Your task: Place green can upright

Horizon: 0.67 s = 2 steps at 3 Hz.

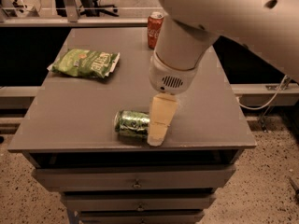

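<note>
**A:** Where was the green can [132, 124]?

**B:** It lay on its side close to the front edge of the surface [70, 115], about midway along that edge. Its length ran left to right, and its left end faced open tabletop.

**A:** And the end effector [156, 135]?

**B:** It hung from the thick white arm [184, 50], which reached in from the upper right. The pale yellow part slanted down and slightly left, and its tip sat well above the surface at the can's right end. From this view it covered that end of the can. I could not tell whether it touched the can or only stood in front of it.

**A:** Was it clenched or released?

**B:** I could not tell. Only its outer side showed, so I could not say it was grasping anything.

**A:** What else was on the surface?

**B:** A green chip bag [86, 63] lay flat toward the back left, well apart from the can. A red can [154, 28] stood upright near the back edge, with its right side hidden behind the arm.

**A:** Anything below?

**B:** Drawers [135, 177] with small knobs sat under the front of the surface. A speckled floor [273, 181] showed to the right of them.
</note>
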{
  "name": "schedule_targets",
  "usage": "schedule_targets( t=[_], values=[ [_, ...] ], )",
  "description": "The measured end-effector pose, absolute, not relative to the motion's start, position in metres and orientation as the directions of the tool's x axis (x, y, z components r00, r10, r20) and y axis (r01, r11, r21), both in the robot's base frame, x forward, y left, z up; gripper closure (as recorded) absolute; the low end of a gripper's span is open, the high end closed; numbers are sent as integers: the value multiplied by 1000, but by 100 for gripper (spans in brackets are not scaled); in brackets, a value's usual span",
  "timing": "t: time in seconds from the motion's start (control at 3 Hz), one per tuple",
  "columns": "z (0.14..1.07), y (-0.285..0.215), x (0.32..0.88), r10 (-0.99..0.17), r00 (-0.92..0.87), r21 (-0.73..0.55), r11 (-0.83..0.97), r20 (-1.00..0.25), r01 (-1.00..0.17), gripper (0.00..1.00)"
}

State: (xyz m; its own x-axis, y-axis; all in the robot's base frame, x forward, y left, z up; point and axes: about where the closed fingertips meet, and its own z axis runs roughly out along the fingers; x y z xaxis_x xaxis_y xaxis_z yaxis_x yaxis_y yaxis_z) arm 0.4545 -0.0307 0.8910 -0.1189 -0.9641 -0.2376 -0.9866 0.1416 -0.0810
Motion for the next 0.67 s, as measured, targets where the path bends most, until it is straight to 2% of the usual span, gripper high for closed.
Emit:
schedule_targets(
  t=[0.67],
  values=[
    [860, 3, 460, -943, -220, -38, 237, -251, -971, 0]
  ],
)
